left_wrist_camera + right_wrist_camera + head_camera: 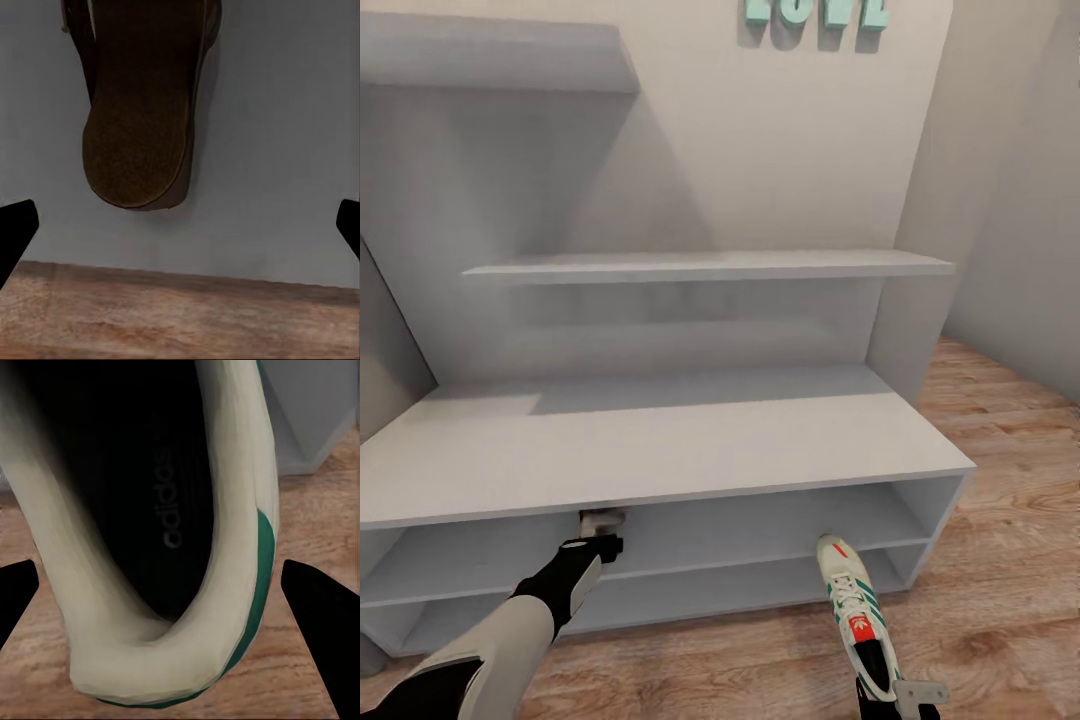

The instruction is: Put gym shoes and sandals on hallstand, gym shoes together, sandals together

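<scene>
Head view. Shoe rack [660, 450]: white-grey, bench top bare, two low open shelf rows beneath. Left gripper [600, 530] at 7 o'clock, reaching under the bench lip into the upper shelf row; finger state cannot be told here. Gym shoe [855, 610] at 5 o'clock, toe pointing toward the rack's right bay, heel beside the right gripper [905, 700]. Wood floor [1000, 520] open to the right of the rack.

Left wrist view. Sandal [142, 112]: brown, sole resting on the grey shelf, floor planks visible past the shelf edge. Fingertips [15, 232] spread wide and clear of the sandal; released.

Right wrist view. Gym shoe [150, 547]: heel opening between the fingertips [315, 615]. They stand apart on either side, not seen touching; whether a grip holds cannot be told.

Risks, as judged. Withdrawing the left arm upward could strike the bench lip; dragging it could pull the sandal off the edge. The shoe, if loosely held, may slip or catch the shelf front on entry.
</scene>
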`<state>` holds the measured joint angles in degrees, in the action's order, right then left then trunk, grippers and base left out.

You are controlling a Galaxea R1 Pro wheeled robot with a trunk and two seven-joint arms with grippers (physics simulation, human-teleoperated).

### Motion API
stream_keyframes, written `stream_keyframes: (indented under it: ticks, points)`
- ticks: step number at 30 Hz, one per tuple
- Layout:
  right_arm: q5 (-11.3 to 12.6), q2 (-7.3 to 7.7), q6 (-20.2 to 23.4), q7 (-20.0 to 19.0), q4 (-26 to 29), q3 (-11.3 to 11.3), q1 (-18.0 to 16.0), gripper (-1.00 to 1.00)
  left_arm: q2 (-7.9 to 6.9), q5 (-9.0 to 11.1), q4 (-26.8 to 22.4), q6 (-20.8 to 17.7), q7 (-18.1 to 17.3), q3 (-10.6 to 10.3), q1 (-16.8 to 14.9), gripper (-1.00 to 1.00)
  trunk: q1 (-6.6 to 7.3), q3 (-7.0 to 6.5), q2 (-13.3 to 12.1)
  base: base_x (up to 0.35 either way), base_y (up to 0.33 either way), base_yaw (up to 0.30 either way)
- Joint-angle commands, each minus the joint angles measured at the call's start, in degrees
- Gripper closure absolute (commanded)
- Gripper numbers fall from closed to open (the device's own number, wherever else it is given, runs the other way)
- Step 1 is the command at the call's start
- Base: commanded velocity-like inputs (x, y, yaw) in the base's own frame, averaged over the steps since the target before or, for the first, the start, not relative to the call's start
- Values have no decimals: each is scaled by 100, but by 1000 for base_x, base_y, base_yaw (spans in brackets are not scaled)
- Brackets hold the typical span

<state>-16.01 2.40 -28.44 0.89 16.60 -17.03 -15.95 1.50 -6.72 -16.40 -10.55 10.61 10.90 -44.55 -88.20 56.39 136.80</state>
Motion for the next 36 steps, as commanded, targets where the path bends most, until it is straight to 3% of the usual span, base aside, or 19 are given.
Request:
stream_keyframes:
  ticks: [1, 22, 23, 28, 33, 36]
  points:
    - [-60, -2, -21, 8, -5, -37, -3, 100, 6, -60, -12, -35, 2, 35, -1, -100, 4, 5, 2, -296, 0, 0]
    - [-60, -2, -21, 8, -7, -37, -4, 100, 1, -56, -9, 48, -11, 46, 26, -100, 4, 5, 2, -332, 0, 0]
    - [-60, -2, -21, 8, -8, -37, -5, 100, -63, -50, 7, 835, -229, 76, 469, -100, 4, 5, 2, -338, 0, 0]
    - [-60, -2, -21, 8, -8, -36, -5, 100, -127, -54, 0, 1371, -685, 91, 956, -100, 4, 5, 2, -338, 0, 0]
    - [-60, -2, -21, 5, -8, -31, -5, 100, -286, -41, 4, 1848, -1091, 95, 1372, -100, 4, 5, 2, -338, 0, 0]
    - [-60, -7, -21, 1, -8, -29, -3, 100, -476, 8, 9, 2288, -1424, 102, 1819, -100, 4, 5, 2, -337, 0, 0]
